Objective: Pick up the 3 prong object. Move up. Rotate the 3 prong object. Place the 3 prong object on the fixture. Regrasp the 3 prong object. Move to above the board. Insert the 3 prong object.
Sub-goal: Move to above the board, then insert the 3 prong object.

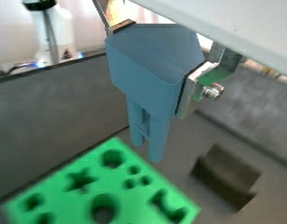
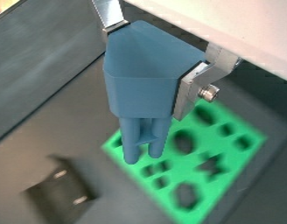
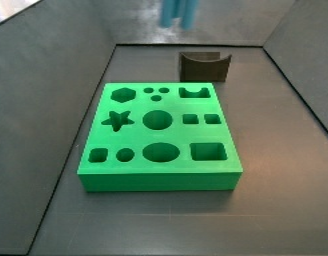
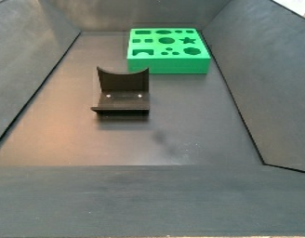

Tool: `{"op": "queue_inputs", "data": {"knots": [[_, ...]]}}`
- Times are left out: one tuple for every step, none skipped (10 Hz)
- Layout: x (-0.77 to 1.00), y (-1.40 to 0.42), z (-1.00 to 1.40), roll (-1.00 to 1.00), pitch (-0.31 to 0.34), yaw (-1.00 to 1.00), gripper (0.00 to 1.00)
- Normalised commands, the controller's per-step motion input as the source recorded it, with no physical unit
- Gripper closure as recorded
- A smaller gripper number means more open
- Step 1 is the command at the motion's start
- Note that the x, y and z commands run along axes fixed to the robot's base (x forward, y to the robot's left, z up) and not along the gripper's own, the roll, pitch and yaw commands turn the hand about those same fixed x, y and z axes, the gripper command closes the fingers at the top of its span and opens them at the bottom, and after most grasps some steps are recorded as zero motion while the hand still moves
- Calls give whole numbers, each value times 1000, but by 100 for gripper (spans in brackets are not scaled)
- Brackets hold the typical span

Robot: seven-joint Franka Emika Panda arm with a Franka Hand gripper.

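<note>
My gripper [image 1: 153, 56] is shut on the 3 prong object [image 1: 146, 83], a blue-grey piece with a wide head and parallel bars pointing down. In both wrist views the silver fingers [image 2: 191, 86] clamp its head from two sides. The piece hangs high in the air. Its prongs [image 2: 143, 140] show over the edge of the green board [image 2: 205, 157]. In a side view only the prong tips [image 3: 178, 12] show at the top edge, above and behind the fixture [image 3: 204, 66]. The board [image 3: 160, 135] lies flat with its cut-outs empty. The gripper is out of both side views.
The dark fixture [image 4: 122, 93] stands on the grey floor in front of the board [image 4: 167, 48]. It also shows in both wrist views [image 1: 227, 175]. Sloping grey walls [image 4: 31, 84] enclose the floor on all sides.
</note>
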Motion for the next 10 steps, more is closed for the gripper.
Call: {"op": "queue_inputs", "data": {"knots": [[-472,-354,98,-840,-163,-128,100],[-285,-190,52,-630,-107,-86,100],[-167,-110,36,-438,-55,-54,100],[-96,-69,22,-285,-27,-38,100],[0,-46,0,9,0,0,100],[103,0,0,0,0,-20,100],[37,137,-66,-77,0,-131,100],[203,300,-117,-160,0,-211,100],[206,337,-143,-174,0,-271,100],[200,334,-203,-203,-14,-283,100]]}}
